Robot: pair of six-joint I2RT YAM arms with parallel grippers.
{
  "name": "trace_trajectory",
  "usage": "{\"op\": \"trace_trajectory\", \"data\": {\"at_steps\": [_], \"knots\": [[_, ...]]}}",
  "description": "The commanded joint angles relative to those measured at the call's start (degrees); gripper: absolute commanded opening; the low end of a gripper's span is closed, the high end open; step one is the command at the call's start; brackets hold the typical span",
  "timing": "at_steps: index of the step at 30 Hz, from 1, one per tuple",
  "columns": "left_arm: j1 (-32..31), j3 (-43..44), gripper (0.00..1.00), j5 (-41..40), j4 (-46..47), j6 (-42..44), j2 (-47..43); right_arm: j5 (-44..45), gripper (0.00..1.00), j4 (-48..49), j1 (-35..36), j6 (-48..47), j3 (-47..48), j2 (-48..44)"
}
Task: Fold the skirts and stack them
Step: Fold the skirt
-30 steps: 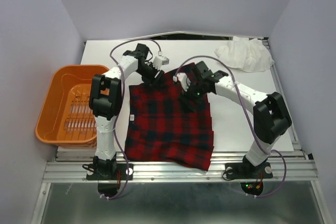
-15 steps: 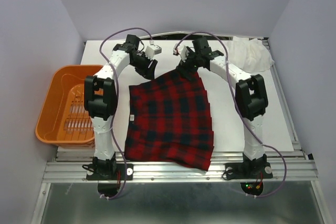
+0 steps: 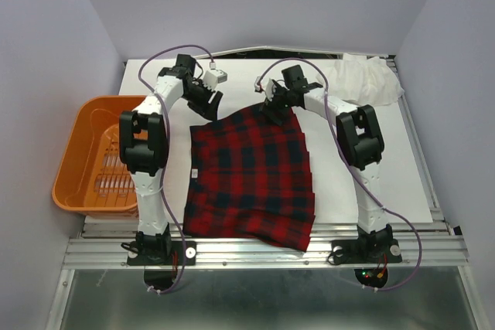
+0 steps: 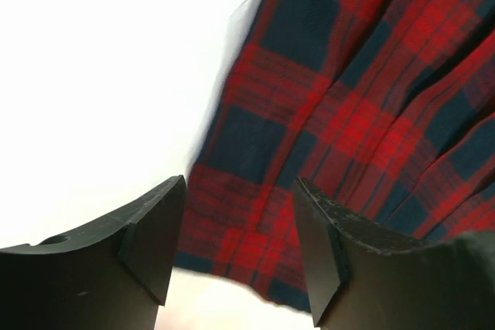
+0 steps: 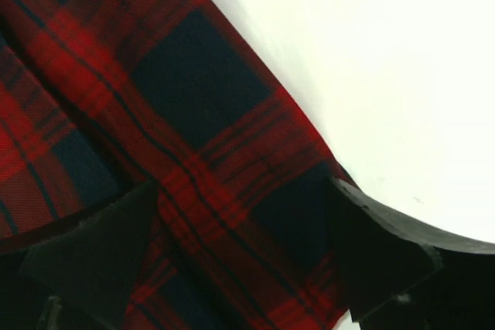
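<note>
Red plaid skirt [image 3: 251,168], far edge between wide left fingers [image 4: 147,229], wide right fingers [image 5: 387,245]

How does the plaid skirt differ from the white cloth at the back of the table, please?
The skirt is red-and-dark plaid; the cloth is plain white. The skirt lies spread mid-table; the cloth is crumpled in the back right corner. The left gripper and right gripper are at the skirt's far edge, away from the cloth. Both lie on the table.
</note>
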Motion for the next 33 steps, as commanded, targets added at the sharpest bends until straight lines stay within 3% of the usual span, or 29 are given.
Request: {"op": "trace_trajectory", "data": {"at_steps": [1, 4, 5, 10, 13, 19, 26, 30, 33], "knots": [[2.3, 4.4, 0.71, -3.7, -5.3, 4.9, 1.0, -4.4, 0.89, -8.5, -0.1, -4.1, 1.0, 4.1], [2.3, 3.3, 0.72, -4.6, -5.0, 6.6, 1.6, -5.2, 0.8, -14.7, -0.1, -5.1, 2.8, 6.3], [2.2, 2.8, 0.72, -5.5, -4.3, 6.5, 2.1, -5.2, 0.72, -16.4, -0.1, -5.1, 3.5, 7.2], [2.0, 2.5, 0.7, -11.4, -2.5, 5.3, 4.4, -4.3, 0.49, -16.9, -0.1, -6.3, 2.4, 7.0], [2.0, 2.5, 0.66, -12.5, -2.6, 5.2, 5.5, -3.6, 0.4, -16.9, -0.1, -7.0, 2.5, 6.8], [2.0, 0.2, 0.47, -12.9, -3.9, 6.7, 5.8, 0.6, 0.01, -15.8, -0.1, -6.4, 3.7, 7.5], [1.9, 4.3, 0.16, -6.2, -5.4, 6.1, 7.3, 6.1, 0.01, -9.8, -2.7, -0.6, 9.0, 9.3], [1.7, 18.2, 0.0, -5.1, -6.3, 3.5, 11.9, 10.2, 0.01, -2.9, -5.6, 2.7, 17.0, 11.1], [1.6, 29.6, 0.0, -5.5, -6.9, 1.6, 16.4, 13.2, 0.01, -1.3, -6.9, 3.3, 24.8, 13.3]]}}
